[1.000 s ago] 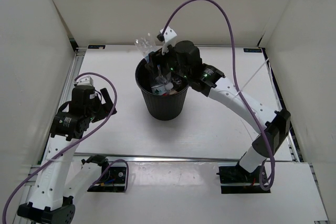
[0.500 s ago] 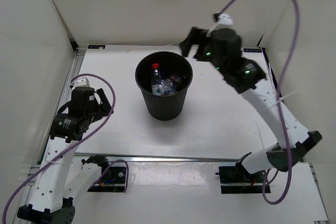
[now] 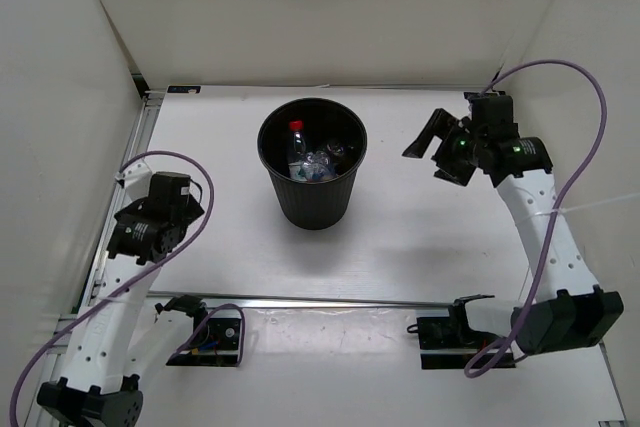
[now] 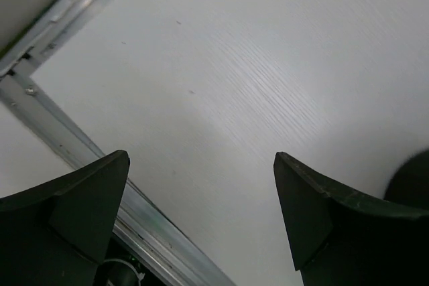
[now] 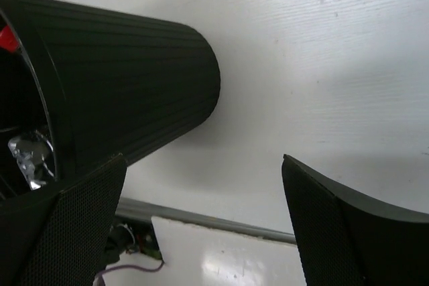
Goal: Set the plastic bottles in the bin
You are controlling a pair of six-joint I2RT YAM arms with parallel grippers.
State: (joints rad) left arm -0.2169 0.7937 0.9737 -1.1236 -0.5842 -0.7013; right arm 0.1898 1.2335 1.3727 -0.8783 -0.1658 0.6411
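The right gripper (image 5: pixel 202 159) has its jaws wide with nothing in them. The bin (image 3: pixel 315 202) stands apart, off past their left finger, a bit nearer to them than to the left gripper (image 4: pixel 200 159), whose jaws are wide and bare too. The plastic bottles (image 3: pixel 318 165) sit down inside the bin, not between any jaws; the red-capped bottle (image 3: pixel 296 147) stands with its cap up, long way up and down, and the rest lie jumbled, so I think nothing is left to grab.
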